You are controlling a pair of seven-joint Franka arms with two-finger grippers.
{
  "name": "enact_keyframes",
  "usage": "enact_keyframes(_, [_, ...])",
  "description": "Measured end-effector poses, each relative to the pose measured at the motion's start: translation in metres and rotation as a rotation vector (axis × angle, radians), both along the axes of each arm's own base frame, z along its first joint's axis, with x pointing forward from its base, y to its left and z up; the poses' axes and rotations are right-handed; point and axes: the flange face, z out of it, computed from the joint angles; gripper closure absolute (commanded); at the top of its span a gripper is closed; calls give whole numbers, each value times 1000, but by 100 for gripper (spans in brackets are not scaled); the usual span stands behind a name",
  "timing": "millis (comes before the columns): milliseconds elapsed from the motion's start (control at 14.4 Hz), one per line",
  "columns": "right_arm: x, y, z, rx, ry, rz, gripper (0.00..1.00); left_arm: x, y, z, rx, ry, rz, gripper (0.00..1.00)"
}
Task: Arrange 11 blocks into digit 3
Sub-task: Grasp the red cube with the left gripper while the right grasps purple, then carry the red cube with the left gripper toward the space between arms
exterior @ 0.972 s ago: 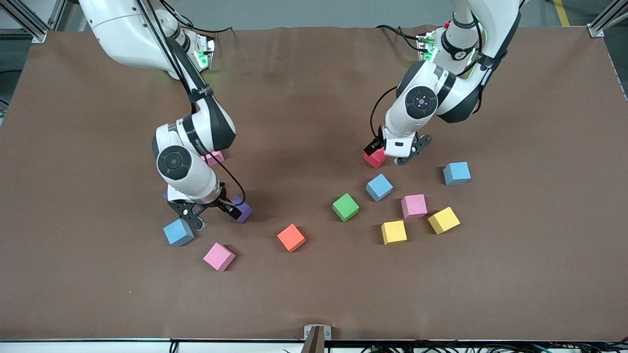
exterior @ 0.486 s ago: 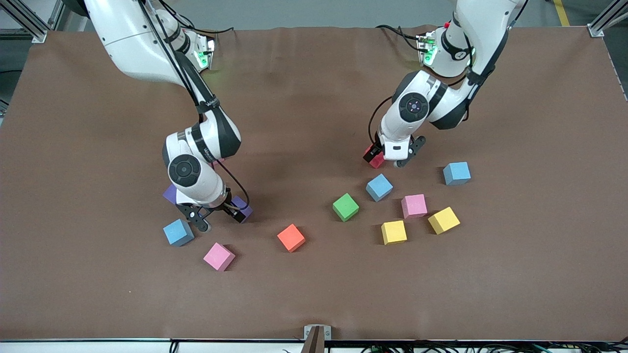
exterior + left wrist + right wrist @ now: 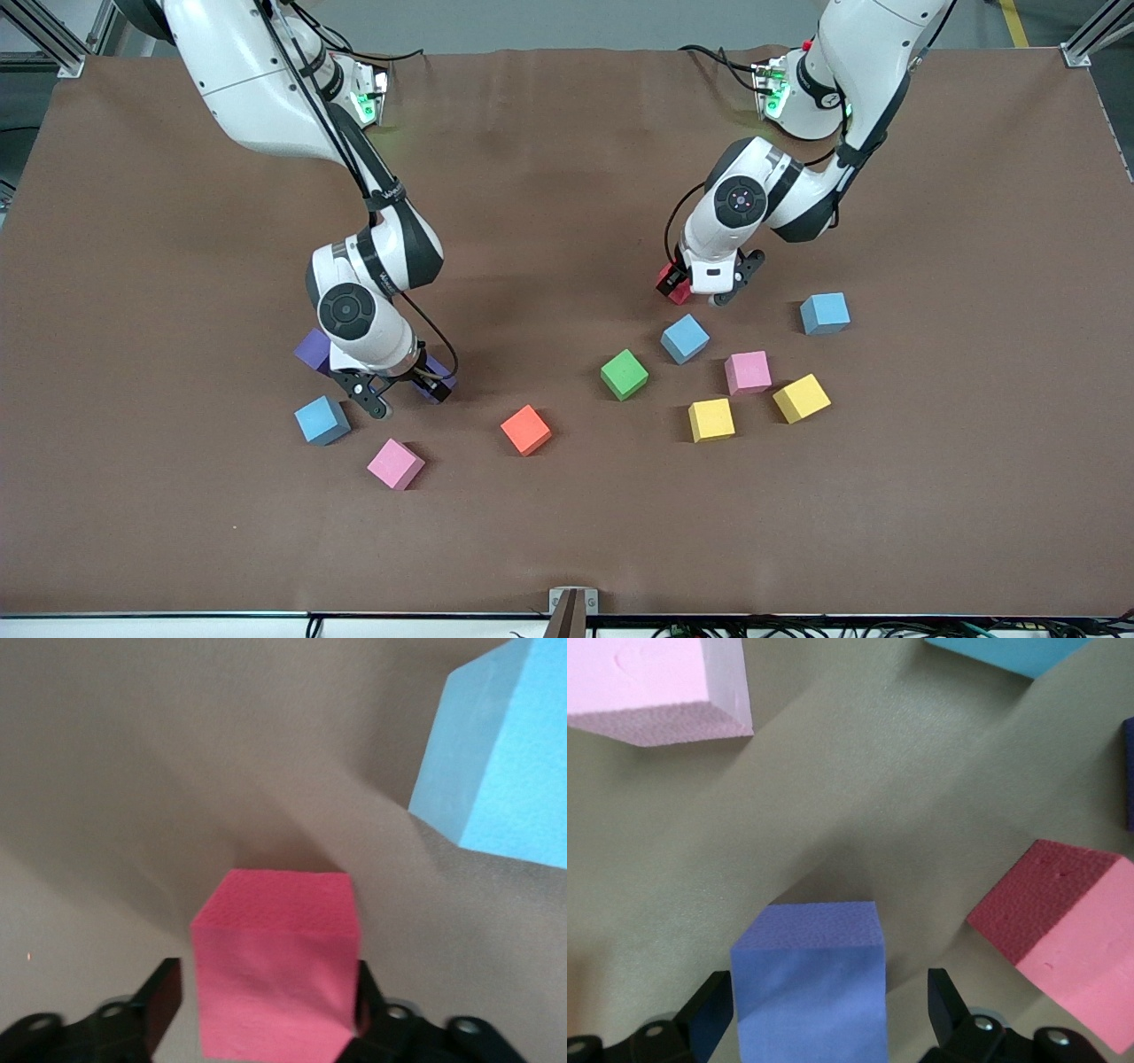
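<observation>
Bare desk (image 3: 549, 221) is lying open between the two arms. A blue block (image 3: 685, 338), green block (image 3: 624, 374), pink block (image 3: 748, 371) and two yellow blocks (image 3: 711, 419) are crowding the desk nearer the camera than the left pincer (image 3: 704, 288). A second blue block (image 3: 322, 419) and second pink block (image 3: 395, 463) are sitting close by the right pincer (image 3: 403, 392).

The front view looks down from high across the desk (image 3: 567, 532) toward both robots. Each wrist view looks closely past its jaws at nearby blocks.
</observation>
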Motion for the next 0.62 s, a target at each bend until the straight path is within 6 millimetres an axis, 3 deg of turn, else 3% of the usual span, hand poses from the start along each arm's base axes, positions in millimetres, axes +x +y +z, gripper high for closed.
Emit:
enact_keyframes(69, [0, 1, -2, 1, -2, 2, 7, 1, 0, 1, 5, -8, -12, 67])
enact_keyframes(139, [-1, 3, -5, 0, -1, 4, 24, 1, -2, 2, 10, -17, -29, 67])
enact_keyframes(278, [-2, 3, -7, -1, 2, 6, 81, -1, -7, 4, 33, -34, -84, 67])
enact_keyframes(347, [-2, 4, -7, -1, 1, 7, 98, -4, -14, 6, 46, -35, -115, 68])
enact_keyframes(486, [-2, 8, -5, 1, -2, 12, 100, -16, -42, 14, 56, -43, -185, 70])
enact_keyframes(625, [0, 9, -2, 4, -7, 9, 100, -41, -80, 22, 48, -58, -269, 70])
